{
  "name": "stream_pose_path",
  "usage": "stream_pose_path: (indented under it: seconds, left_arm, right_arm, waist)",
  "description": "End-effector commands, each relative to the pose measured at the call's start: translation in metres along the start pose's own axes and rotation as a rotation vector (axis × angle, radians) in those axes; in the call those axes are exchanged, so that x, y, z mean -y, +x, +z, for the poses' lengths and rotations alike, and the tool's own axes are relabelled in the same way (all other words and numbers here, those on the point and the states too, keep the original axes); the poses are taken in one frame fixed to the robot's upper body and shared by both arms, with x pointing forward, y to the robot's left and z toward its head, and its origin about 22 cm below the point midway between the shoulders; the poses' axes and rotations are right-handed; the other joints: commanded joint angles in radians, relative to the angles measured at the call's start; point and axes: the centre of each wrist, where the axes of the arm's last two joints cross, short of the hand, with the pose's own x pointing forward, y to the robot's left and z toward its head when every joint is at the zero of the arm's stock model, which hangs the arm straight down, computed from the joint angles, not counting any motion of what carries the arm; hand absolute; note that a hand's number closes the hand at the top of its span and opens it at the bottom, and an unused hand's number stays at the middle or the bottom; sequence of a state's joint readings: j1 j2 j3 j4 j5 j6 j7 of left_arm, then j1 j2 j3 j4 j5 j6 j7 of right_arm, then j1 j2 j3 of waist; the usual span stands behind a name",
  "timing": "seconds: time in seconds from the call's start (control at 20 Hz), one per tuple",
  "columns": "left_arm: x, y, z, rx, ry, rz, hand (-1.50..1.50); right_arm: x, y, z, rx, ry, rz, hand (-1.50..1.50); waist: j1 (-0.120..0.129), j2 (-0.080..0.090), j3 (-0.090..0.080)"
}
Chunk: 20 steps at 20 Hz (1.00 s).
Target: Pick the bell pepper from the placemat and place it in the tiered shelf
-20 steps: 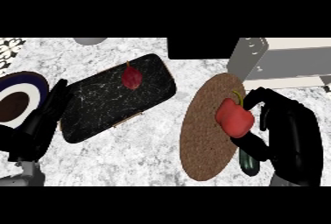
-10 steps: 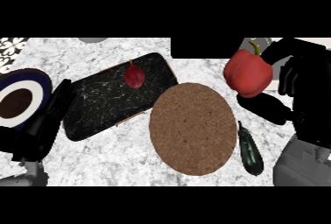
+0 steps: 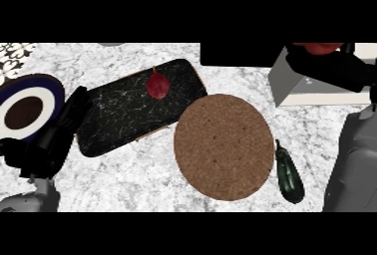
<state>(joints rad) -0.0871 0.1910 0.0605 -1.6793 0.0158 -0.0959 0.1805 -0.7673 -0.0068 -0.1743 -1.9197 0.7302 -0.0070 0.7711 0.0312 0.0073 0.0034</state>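
The red bell pepper (image 3: 319,48) shows only as a sliver at the top right edge, held above the grey tiered shelf (image 3: 309,89). My right hand (image 3: 331,67) is curled round the pepper and hides most of it. The round brown placemat (image 3: 225,147) lies bare in the middle of the counter. At the left edge my left hand (image 3: 55,139) rests open, fingers pointing up, beside the black tray.
A black marbled tray (image 3: 125,119) holds a small dark red vegetable (image 3: 157,84). At far left lies a blue and white plate (image 3: 29,109). A dark green cucumber (image 3: 288,174) lies right of the placemat. My right forearm (image 3: 357,159) fills the right edge.
My right hand has carried the bell pepper up and to the right, from beside the placemat to over the shelf. The left hand has stayed still.
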Motion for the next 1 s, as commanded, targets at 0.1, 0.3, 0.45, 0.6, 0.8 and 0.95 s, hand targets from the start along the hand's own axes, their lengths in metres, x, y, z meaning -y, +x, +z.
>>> stream_pose_path:
  seconds: [0.1, 0.3, 0.45, 0.6, 0.8, 0.95]
  left_arm:
    - [0.018, -0.006, -0.006, 0.004, 0.009, 0.003, 0.00]
    - [-0.003, 0.004, 0.001, 0.016, 0.036, -0.013, 0.00]
    - [0.003, 0.001, 0.000, 0.001, -0.003, -0.008, 0.00]
    - [-0.008, 0.008, -0.006, 0.010, -0.004, -0.015, 0.00]
    - [-0.003, 0.001, -0.011, 0.005, 0.013, 0.008, 0.00]
    - [-0.008, 0.004, -0.004, 0.006, -0.005, 0.004, 0.00]
  right_arm:
    - [-0.001, -0.021, -0.038, -0.027, 0.002, -0.272, 1.50]
    - [0.020, -0.039, -0.049, 0.106, -0.039, 0.687, 1.50]
    - [0.015, -0.041, -0.066, 0.159, -0.045, 0.858, 1.50]
    - [0.021, -0.028, -0.093, 0.215, -0.083, 0.914, 1.50]
    - [0.019, -0.044, -0.116, 0.284, -0.095, 0.910, 1.50]
    - [0.015, -0.024, -0.136, 0.366, -0.098, 0.915, 1.50]
  waist:
    - [-0.020, -0.001, -0.003]
    - [-0.032, 0.003, -0.015]
    - [-0.002, 0.007, -0.007]
    - [-0.003, 0.003, -0.005]
    - [-0.016, -0.001, -0.004]
    - [-0.006, 0.000, -0.004]
